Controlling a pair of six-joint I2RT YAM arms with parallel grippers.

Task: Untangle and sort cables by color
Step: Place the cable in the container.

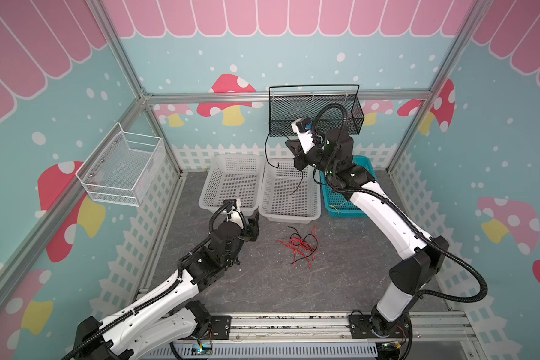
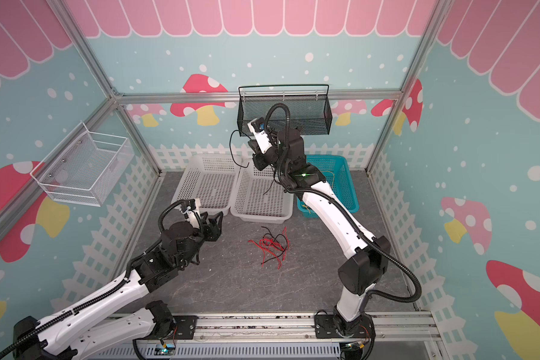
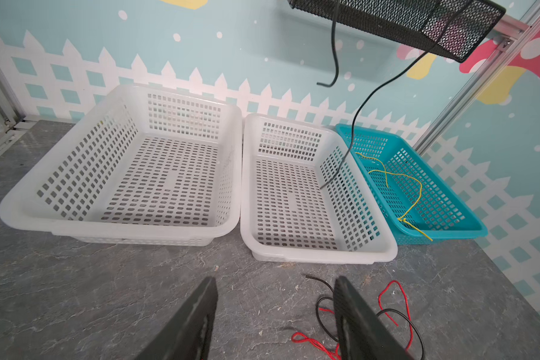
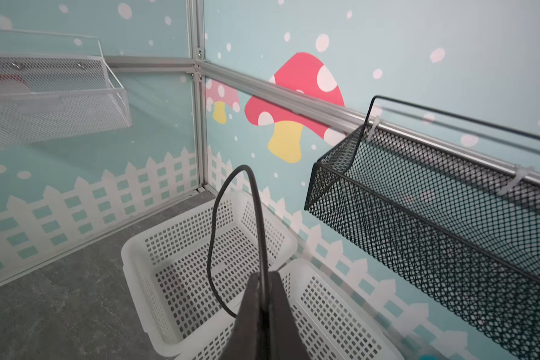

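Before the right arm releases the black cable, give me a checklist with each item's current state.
1. Right jaws shut on the black cable: ok.
2. Cable's lower end hangs inside the middle white basket: ok.
3. Its other end over that basket: ok.
4. Left jaws open, holding nothing: ok.
5. Yellow cable in the teal basket: ok.
6. Sorting finished: not ok; the red-and-black tangle lies on the table.
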